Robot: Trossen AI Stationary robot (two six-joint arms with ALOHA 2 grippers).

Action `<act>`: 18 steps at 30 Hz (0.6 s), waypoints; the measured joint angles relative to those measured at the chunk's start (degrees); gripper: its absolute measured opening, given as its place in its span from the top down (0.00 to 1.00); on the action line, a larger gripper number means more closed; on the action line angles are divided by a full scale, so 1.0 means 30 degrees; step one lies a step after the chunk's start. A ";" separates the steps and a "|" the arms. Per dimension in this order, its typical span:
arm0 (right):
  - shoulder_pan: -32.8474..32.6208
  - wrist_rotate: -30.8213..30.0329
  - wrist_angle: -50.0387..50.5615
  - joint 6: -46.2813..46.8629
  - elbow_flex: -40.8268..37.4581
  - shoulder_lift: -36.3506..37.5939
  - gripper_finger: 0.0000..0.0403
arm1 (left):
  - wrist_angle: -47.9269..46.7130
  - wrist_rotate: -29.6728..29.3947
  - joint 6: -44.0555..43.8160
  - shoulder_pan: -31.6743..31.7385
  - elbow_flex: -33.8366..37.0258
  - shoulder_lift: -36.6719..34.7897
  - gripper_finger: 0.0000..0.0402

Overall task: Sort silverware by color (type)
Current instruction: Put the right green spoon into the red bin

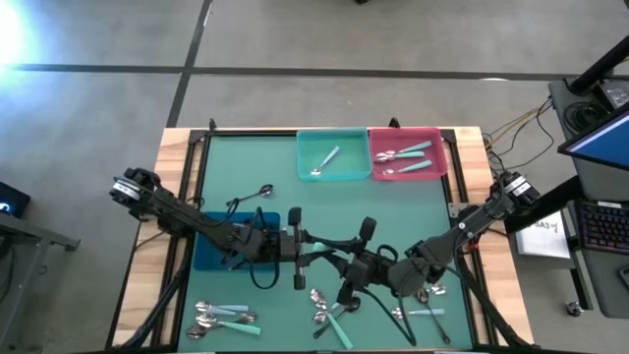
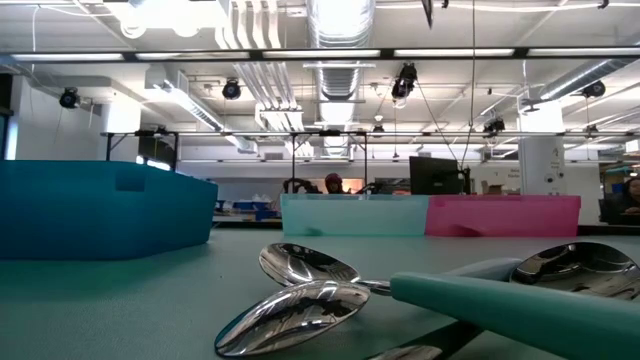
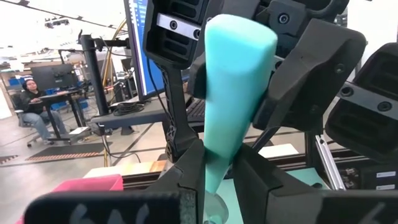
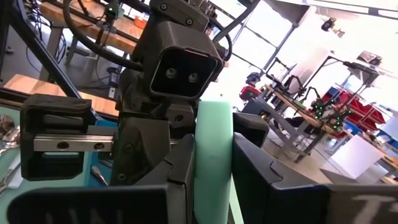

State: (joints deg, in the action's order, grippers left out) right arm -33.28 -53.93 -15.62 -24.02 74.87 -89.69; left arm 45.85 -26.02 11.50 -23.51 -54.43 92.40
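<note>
Mid-worktop, the left gripper (image 3: 217,180) and right gripper (image 4: 214,180) face each other, both clamped on one mint-teal plastic-handled spoon (image 3: 233,106) above the green worktop (image 1: 246,157). Beyond stand teal bin (image 1: 332,155) and pink bin (image 1: 406,152).

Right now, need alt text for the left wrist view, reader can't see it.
A mint-teal spoon handle stands upright between the left gripper's dark fingers, which are closed on its lower part, while the right gripper faces it close up and clamps the same handle higher up. Behind them are a pink bin and a seated person at a desk.
</note>
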 joint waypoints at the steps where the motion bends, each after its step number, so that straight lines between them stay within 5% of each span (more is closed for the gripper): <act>1: -0.0015 0.0014 0.0007 -0.0021 0.0007 0.0003 0.83 | -0.0015 0.0007 0.0073 0.0000 -0.0051 0.0007 0.90; 12: -0.0015 0.0058 0.0102 -0.0007 0.0007 0.0007 0.83 | -0.0182 0.0348 0.0147 0.0000 -0.0066 0.0007 0.90; 18: -0.0015 -0.0524 0.0253 0.0672 -0.0015 0.0015 0.57 | -0.0124 0.0574 -0.0022 -0.0007 -0.0095 -0.0042 0.97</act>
State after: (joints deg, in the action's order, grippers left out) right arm -33.32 -55.51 -14.86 -22.01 74.83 -89.65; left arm 45.47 -24.30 11.44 -23.53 -54.72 92.27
